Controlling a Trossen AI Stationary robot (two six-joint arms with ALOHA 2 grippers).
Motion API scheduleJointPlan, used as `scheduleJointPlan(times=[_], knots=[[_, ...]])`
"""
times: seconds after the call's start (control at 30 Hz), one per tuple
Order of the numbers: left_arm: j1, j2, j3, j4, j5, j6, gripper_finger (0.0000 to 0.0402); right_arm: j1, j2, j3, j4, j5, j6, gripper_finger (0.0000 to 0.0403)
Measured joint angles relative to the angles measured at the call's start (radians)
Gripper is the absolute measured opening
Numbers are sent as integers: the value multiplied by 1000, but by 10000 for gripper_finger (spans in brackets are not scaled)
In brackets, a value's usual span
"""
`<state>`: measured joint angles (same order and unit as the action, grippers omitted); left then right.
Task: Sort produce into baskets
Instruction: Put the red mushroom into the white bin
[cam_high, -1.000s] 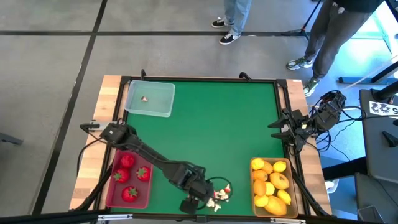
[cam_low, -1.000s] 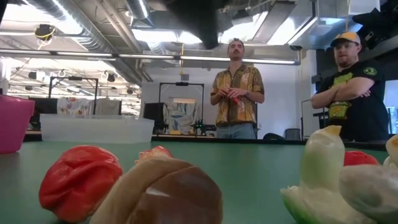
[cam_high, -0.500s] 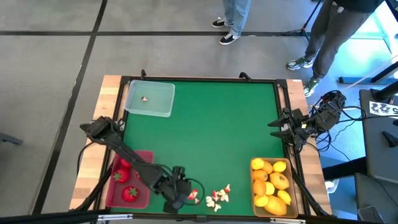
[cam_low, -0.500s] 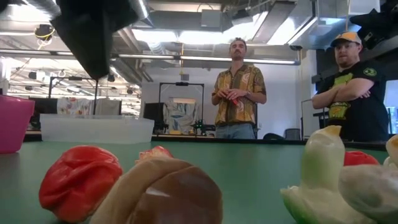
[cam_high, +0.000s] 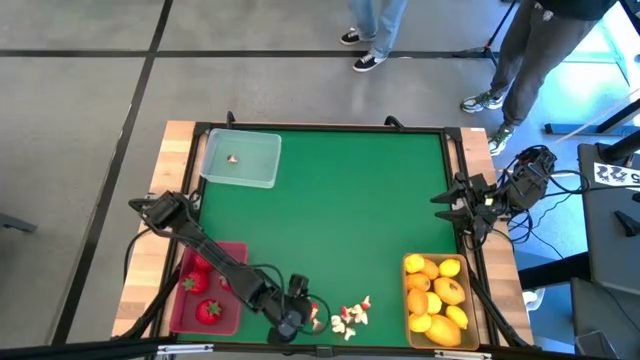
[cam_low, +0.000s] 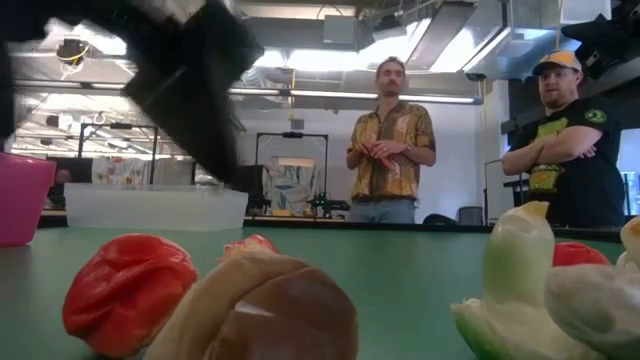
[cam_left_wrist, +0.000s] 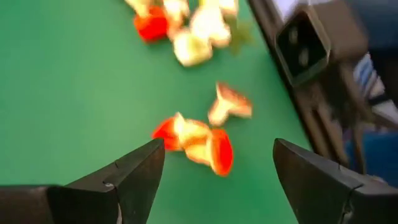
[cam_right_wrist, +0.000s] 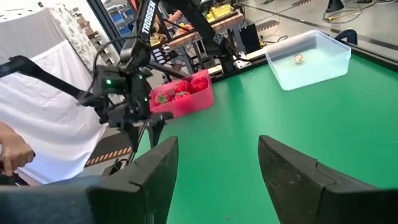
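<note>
"trossen" reads on the left arm (cam_right_wrist: 147, 18), its hand (cam_left_wrist: 214, 163) spread over white-and-red bits (cam_left_wrist: 198, 140).

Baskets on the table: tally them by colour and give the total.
Pinkish-red basket: 1
Tan-yellow basket: 1
Clear basket: 1
Total: 3

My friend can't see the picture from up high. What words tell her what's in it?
The left gripper hangs open over tiny white-and-red bits on a green table. Tomatoes fill the pinkish-red tray, lemons the tan-yellow tray.
</note>
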<state>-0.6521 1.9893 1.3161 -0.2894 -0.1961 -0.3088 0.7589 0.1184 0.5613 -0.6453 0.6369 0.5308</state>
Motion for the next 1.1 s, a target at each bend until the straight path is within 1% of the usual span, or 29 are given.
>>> scheduleJointPlan(times=[0.13, 0.23, 0.47, 0.6, 0.83, 1.1], knots=[[3, 36, -1, 9, 38, -23, 296, 0, 0, 0, -3, 0, 0, 221], [4, 49, -1, 27, 38, -32, 296, 0, 0, 0, -10, 0, 0, 221], [11, 57, -1, 40, 38, 3, 292, 0, 0, 0, -9, 0, 0, 221], [20, 69, -1, 53, 46, 29, 272, 0, 0, 0, -8, 0, 0, 221], [37, 92, 0, 63, 104, 31, 243, 0, 0, 0, -8, 0, 0, 221], [41, 94, 0, 69, 111, 42, 210, 0, 0, 0, -9, 0, 0, 221]])
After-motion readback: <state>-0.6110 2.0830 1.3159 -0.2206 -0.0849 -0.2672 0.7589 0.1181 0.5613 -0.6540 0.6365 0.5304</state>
